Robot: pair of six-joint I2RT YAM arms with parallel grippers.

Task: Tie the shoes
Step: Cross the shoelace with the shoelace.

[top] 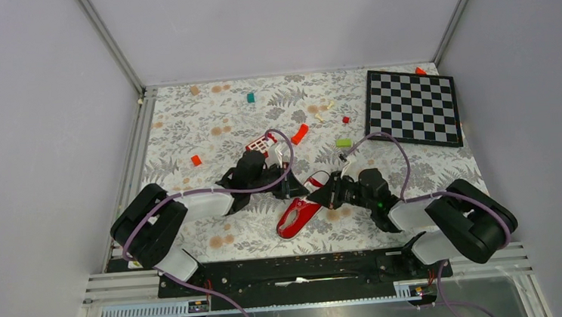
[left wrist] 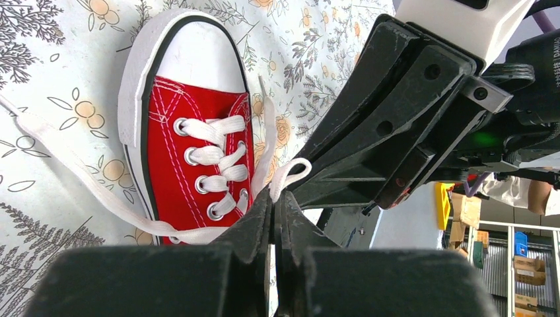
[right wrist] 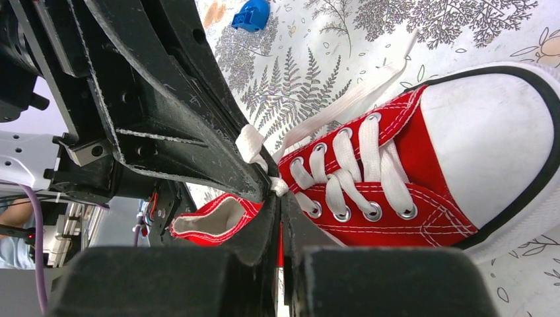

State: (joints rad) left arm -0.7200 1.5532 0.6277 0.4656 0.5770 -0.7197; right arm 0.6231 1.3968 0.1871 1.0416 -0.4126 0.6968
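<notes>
Over 1 red sneaker (top: 298, 216), 2 sets of jaws (left and right) clamp its white laces (left wrist: 211, 155).

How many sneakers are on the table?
1. The red sneaker lies at the near middle, the left gripper and the right gripper pinching its laces. The arms might hide another.

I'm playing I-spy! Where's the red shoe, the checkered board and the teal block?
Red canvas sneaker with white laces (left wrist: 165, 152): left wrist view, red side.
Black-and-white checkered board (top: 413, 107): top view, upper right.
Small teal block (top: 250, 97): top view, centre.
</notes>
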